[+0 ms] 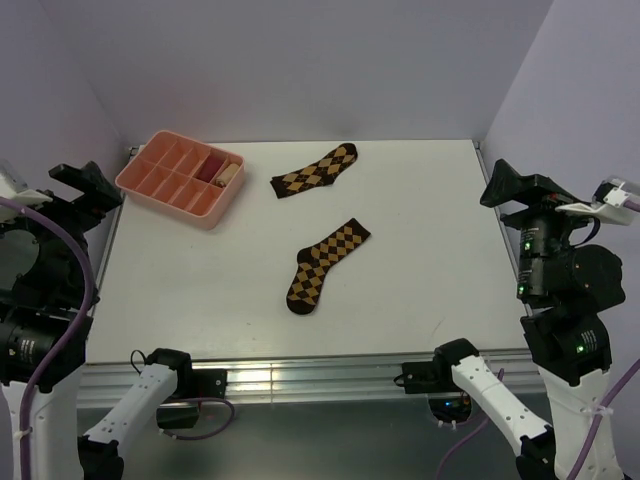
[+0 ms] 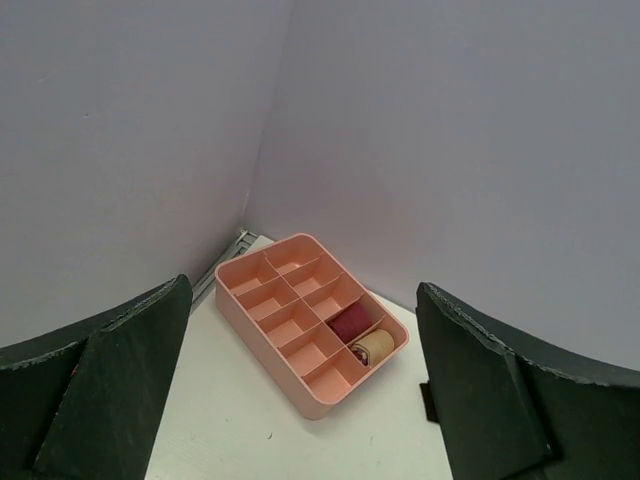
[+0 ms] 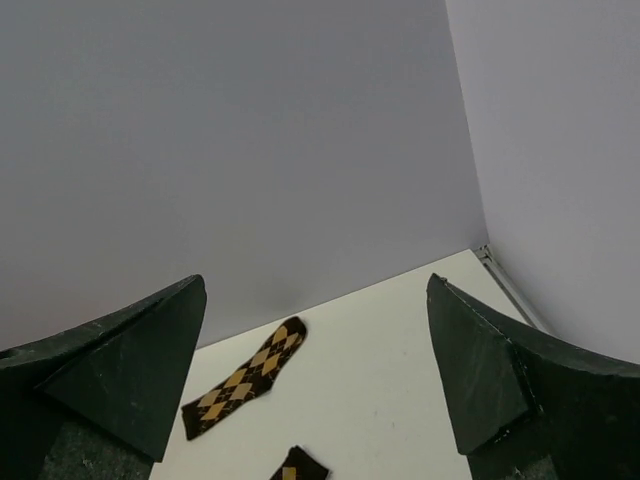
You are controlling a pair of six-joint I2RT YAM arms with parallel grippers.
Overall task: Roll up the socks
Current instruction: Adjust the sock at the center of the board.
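The far sock point(image 1: 315, 171) and the near sock point(image 1: 327, 265) lay flat, unrolled and apart on the counter point(image 1: 430, 250), so rolling seemingly had not begun; the pink tray point(image 1: 170, 203) at the back left held a reddish roll point(image 1: 214, 166) beside a beige roll point(image 1: 228, 174), probably finished examples; the left fingers point(image 2: 120, 380) and right fingers point(image 3: 500, 370) stood wide open, empty, well apart from both socks.
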